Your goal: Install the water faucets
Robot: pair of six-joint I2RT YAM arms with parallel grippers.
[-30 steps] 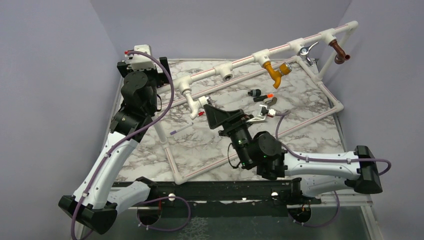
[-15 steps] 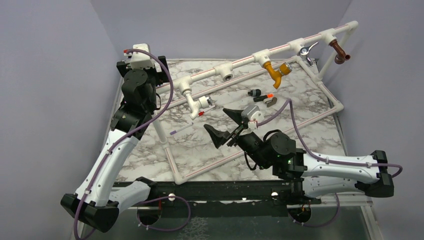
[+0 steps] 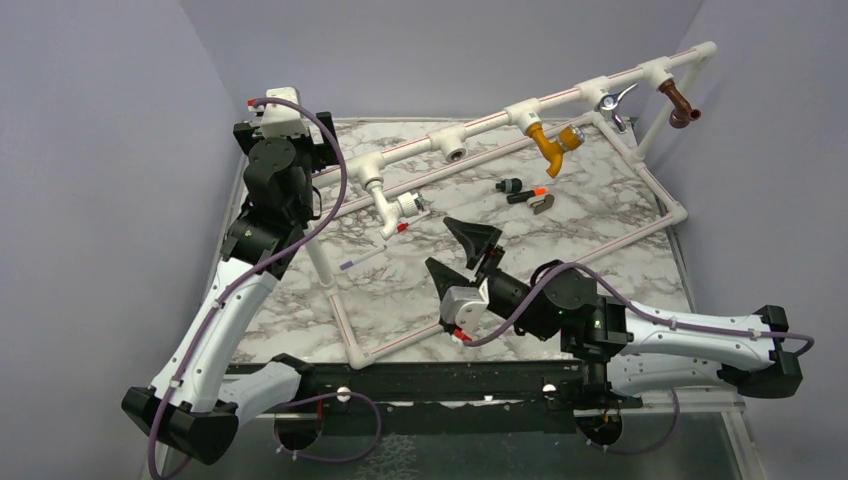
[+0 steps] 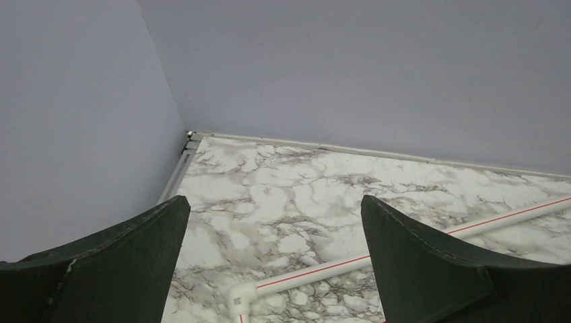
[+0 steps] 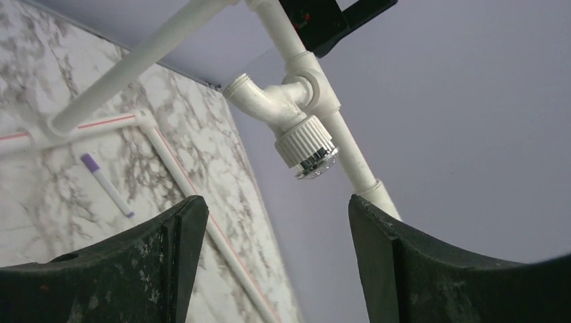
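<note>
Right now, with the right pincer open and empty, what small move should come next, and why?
Probably swing the right pincer toward the white faucet on the pipe frame. The pincer is open and holds nothing, the white faucet already hangs from the pipe frame, and one tee socket looks unfilled.

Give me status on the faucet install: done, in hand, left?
Done: white faucet, mustard-yellow faucet, chrome-levered faucet and brown faucet sit in the pipe frame. In hand: nothing; the right gripper and left gripper are open. Left: one tee socket is empty, and the black-and-orange marker lies loose on the table.
</note>
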